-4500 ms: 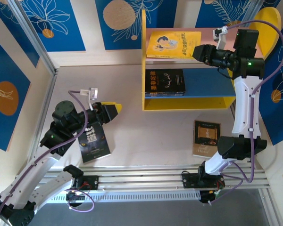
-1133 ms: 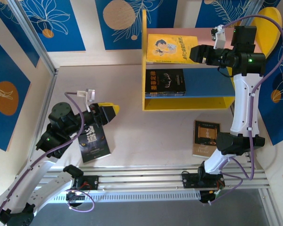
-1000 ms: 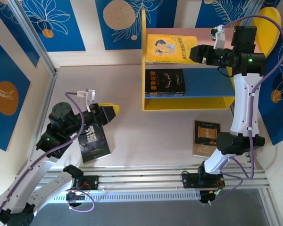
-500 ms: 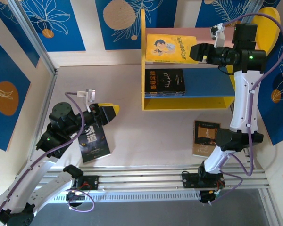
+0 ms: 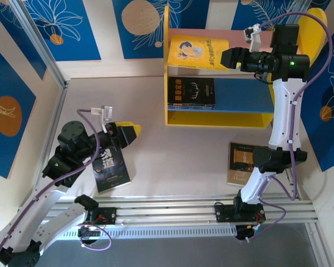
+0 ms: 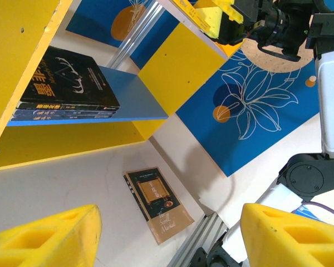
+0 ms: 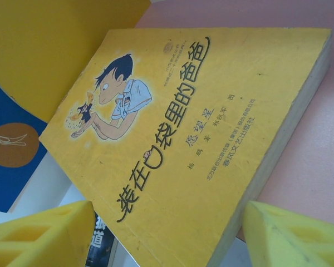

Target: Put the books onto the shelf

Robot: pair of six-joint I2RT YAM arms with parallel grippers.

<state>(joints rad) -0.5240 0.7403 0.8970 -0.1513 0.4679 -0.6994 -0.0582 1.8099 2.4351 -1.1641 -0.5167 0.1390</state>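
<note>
The table (image 5: 178,161) is pale, with blue flower-print walls around it. At its far right stands the shelf (image 5: 217,118): yellow side panels, the right one rounded at the top, a pink upper board (image 7: 317,167) and a blue lower board (image 5: 239,94).

The right arm reaches up to the pink board. The left arm is held high over the near left of the table.

The yellow book (image 5: 192,51) lies flat on the pink board at its left end, slightly askew. Its cover shows a cartoon boy with dark hair and a black Chinese title. A stack of dark books (image 5: 191,92) lies flat on the blue board against the left panel. The top one is black with an antler drawing and gold characters.

The brown book (image 5: 243,161) lies flat on the table in front of the shelf, beside the right arm. A black book (image 5: 110,169) lies on the table under the left arm.

The right gripper (image 5: 227,58) is released. Its yellow pads (image 7: 44,233) stand wide either side of the yellow book's near corner. The left gripper (image 5: 128,133) also gapes, pads spread, nothing between them.
</note>
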